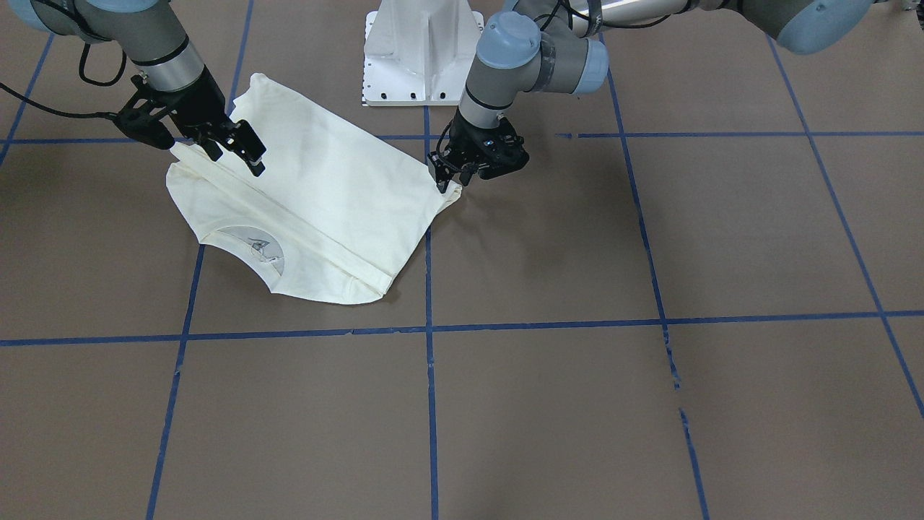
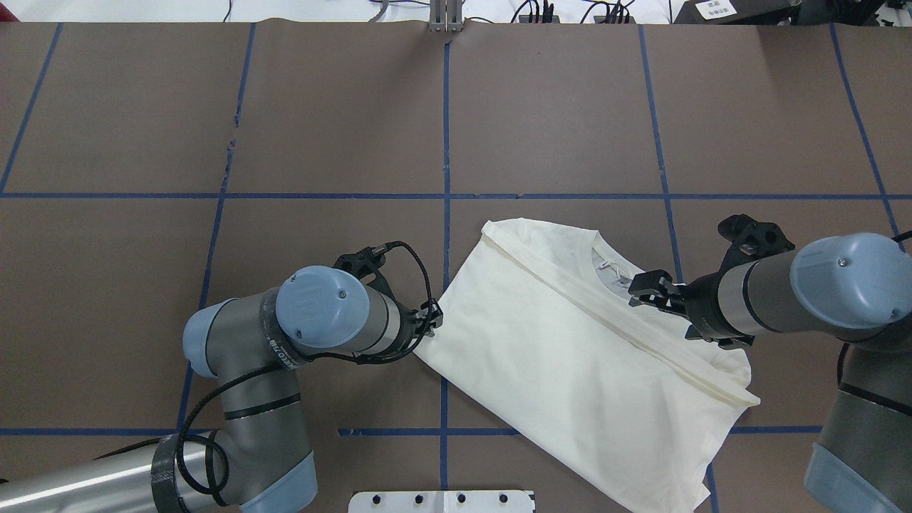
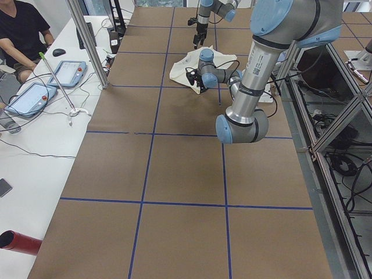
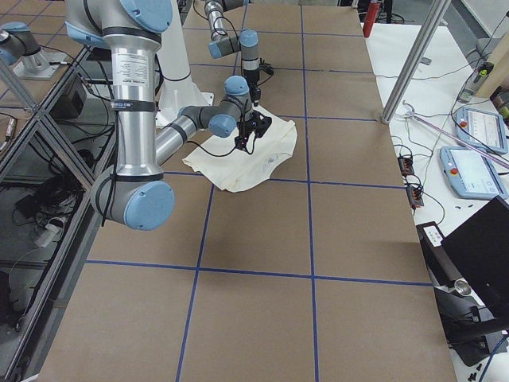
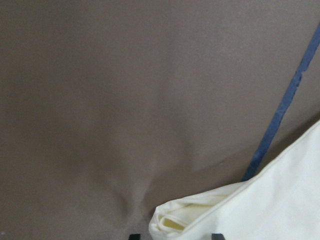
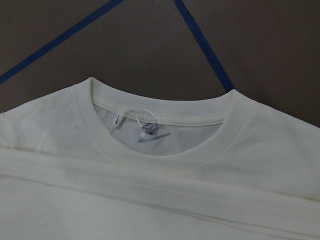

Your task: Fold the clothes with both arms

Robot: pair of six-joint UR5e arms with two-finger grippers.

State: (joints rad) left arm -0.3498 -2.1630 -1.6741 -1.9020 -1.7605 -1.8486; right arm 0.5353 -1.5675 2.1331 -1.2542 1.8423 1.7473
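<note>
The brown paper-covered table (image 2: 320,128) is matte and crossed by blue tape lines (image 2: 445,142). The left gripper (image 2: 432,320) is mostly hidden under its own wrist; its two black tips straddle a rolled, layered corner (image 5: 175,222) of the shirt (image 2: 570,356), but whether they clamp it cannot be told. The one shirt, soft plain cream knit, spreads flat from that gripper across to the right gripper (image 2: 648,291), with a long raised fold ridge (image 2: 627,328) running slantwise. The right gripper hangs well above the cloth with its jaws apart. Below it lie the ribbed round collar (image 6: 165,165) and a small label (image 6: 150,131), its print unreadable.
</note>
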